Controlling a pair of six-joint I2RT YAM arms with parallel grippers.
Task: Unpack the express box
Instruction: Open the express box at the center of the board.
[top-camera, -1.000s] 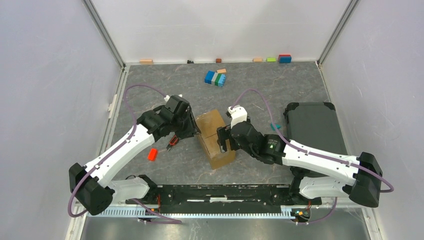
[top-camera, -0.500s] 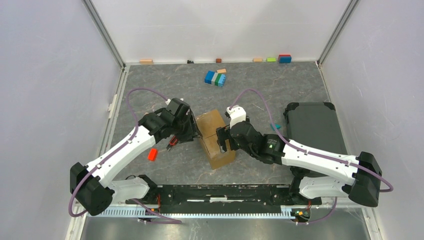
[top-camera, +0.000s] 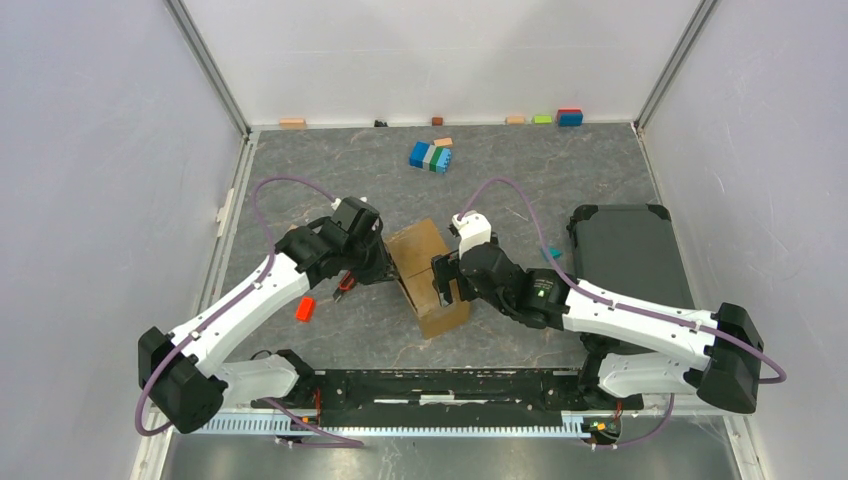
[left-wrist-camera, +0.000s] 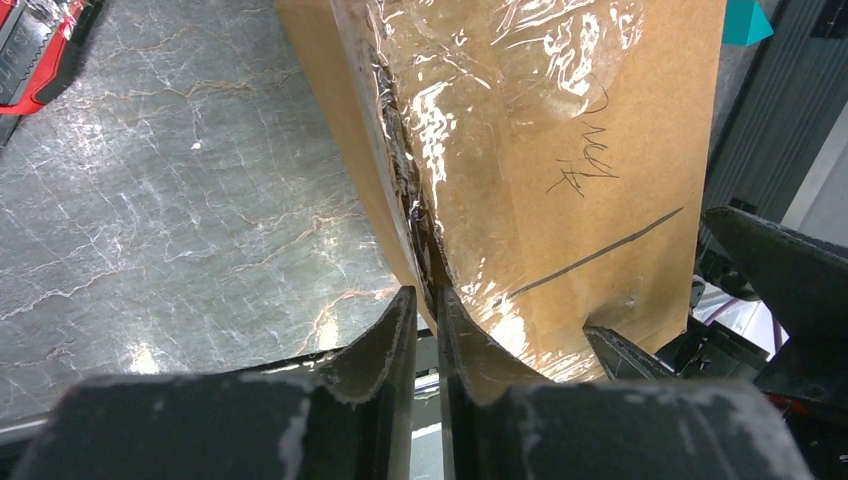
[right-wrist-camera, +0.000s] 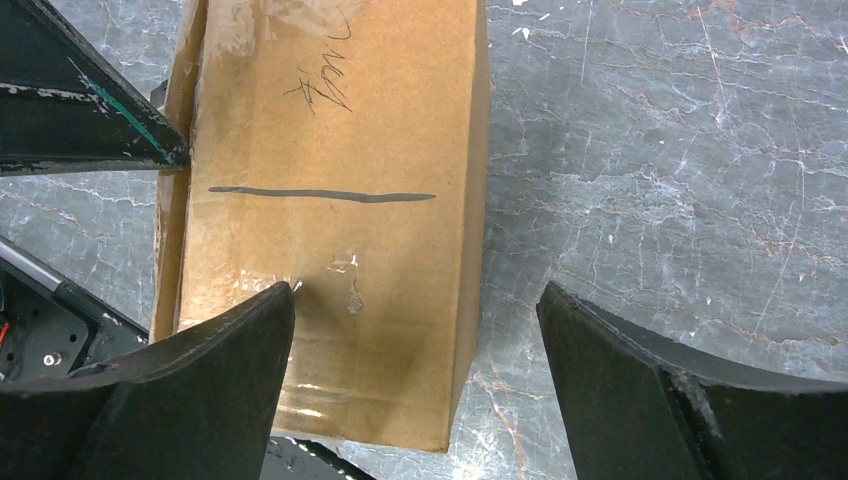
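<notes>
The express box (top-camera: 428, 272), a brown carton with shiny clear tape and pen marks, stands at the table's middle between both arms. My left gripper (top-camera: 391, 268) is at its left side. In the left wrist view its fingers (left-wrist-camera: 400, 320) are pressed nearly together on the torn taped seam edge of the box (left-wrist-camera: 560, 150). My right gripper (top-camera: 441, 285) is open at the box's right side. In the right wrist view it (right-wrist-camera: 417, 292) straddles the box's right top edge (right-wrist-camera: 340, 200), one finger over the top and the other over the table.
A black case (top-camera: 625, 250) lies at the right with a teal piece (top-camera: 549, 252) beside it. A red block (top-camera: 305, 308) and a red-handled tool (top-camera: 346, 282) lie left of the box. A blue-green block cluster (top-camera: 431, 156) and small blocks (top-camera: 570, 117) sit at the back.
My left gripper has drawn slightly left and toward the near side, and the box's left top edge has shifted a little with it. The right arm has barely moved.
</notes>
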